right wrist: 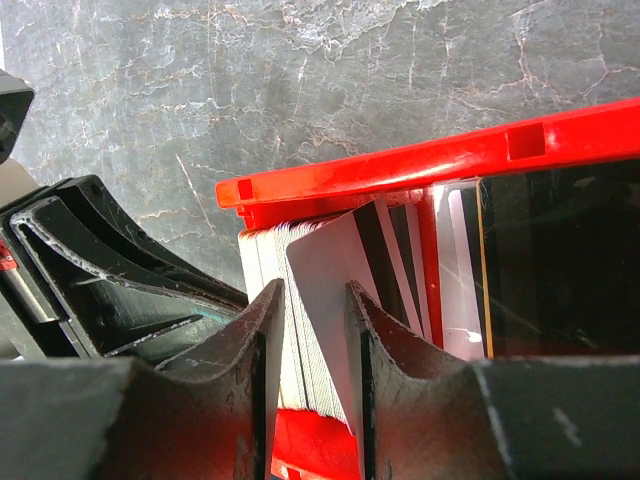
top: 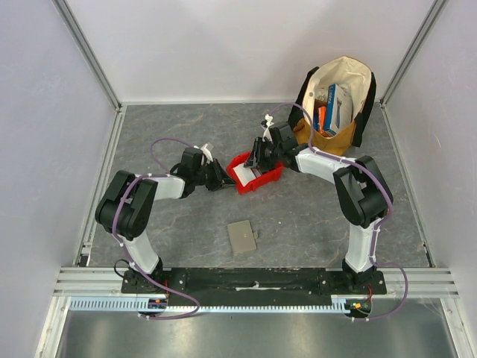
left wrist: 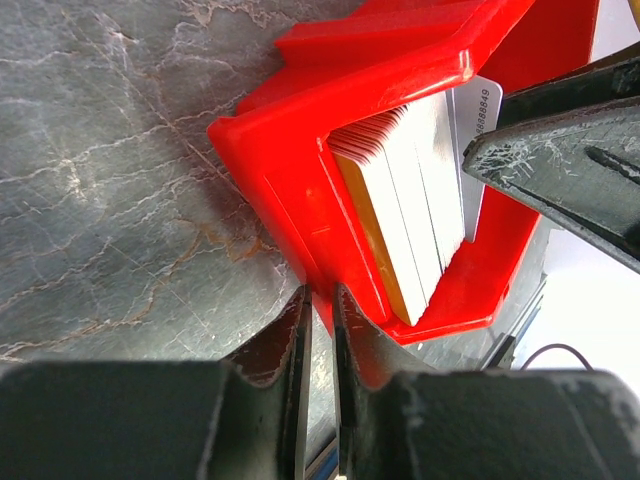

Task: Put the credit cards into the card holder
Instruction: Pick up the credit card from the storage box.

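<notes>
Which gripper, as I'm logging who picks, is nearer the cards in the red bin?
Right: the right gripper straddles a raised card; the left gripper pinches the red bin's wall beside the stack.

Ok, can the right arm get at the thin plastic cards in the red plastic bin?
Likely yes: the red plastic bin is open-topped, the right gripper straddles one white card, and the left gripper pinches the bin's wall, clear of the card stack.

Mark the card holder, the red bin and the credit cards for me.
card holder [top: 241,237]: top view, middle of its grey cover.
red bin [left wrist: 275,190]: left wrist view, outer side wall.
credit cards [left wrist: 415,215]: left wrist view, stacked edges inside the bin.
</notes>
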`<state>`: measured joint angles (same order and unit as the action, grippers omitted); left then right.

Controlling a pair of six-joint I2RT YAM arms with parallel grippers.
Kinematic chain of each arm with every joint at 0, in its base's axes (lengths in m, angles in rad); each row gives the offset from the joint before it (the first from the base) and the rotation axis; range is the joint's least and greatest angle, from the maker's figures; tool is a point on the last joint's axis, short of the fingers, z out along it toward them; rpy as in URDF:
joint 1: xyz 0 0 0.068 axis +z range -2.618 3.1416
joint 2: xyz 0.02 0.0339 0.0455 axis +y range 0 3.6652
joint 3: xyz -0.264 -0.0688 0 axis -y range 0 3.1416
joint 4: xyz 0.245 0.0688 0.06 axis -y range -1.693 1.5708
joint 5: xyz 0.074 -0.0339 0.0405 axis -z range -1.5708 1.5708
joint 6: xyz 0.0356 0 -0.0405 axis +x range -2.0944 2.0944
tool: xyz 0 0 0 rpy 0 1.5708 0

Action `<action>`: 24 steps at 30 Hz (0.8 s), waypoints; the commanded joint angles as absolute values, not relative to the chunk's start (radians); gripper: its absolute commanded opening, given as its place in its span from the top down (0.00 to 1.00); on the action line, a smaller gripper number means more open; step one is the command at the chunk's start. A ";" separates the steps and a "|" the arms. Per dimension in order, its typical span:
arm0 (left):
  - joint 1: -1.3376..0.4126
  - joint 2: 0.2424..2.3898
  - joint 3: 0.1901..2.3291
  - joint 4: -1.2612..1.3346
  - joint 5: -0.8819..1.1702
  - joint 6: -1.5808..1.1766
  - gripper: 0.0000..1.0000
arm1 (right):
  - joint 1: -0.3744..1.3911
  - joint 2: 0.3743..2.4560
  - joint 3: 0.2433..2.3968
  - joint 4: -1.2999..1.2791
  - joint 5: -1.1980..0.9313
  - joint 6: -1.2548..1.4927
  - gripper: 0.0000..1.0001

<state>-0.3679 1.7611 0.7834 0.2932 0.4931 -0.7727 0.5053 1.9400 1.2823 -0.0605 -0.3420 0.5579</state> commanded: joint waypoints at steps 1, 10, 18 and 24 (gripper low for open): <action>-0.371 1.781 0.813 0.302 0.512 -0.772 0.82 | 0.503 1.914 1.273 -0.035 -0.370 0.561 0.63; -0.371 1.781 0.815 0.298 0.514 -0.769 0.83 | 0.497 1.884 1.266 -0.035 -0.380 0.560 0.75; -0.368 1.781 0.818 0.291 0.517 -0.764 0.83 | 0.494 1.867 1.250 -0.035 -0.377 0.561 0.78; -0.367 1.781 0.818 0.291 0.522 -0.762 0.83 | 0.492 1.839 1.252 -0.047 -0.295 0.531 0.89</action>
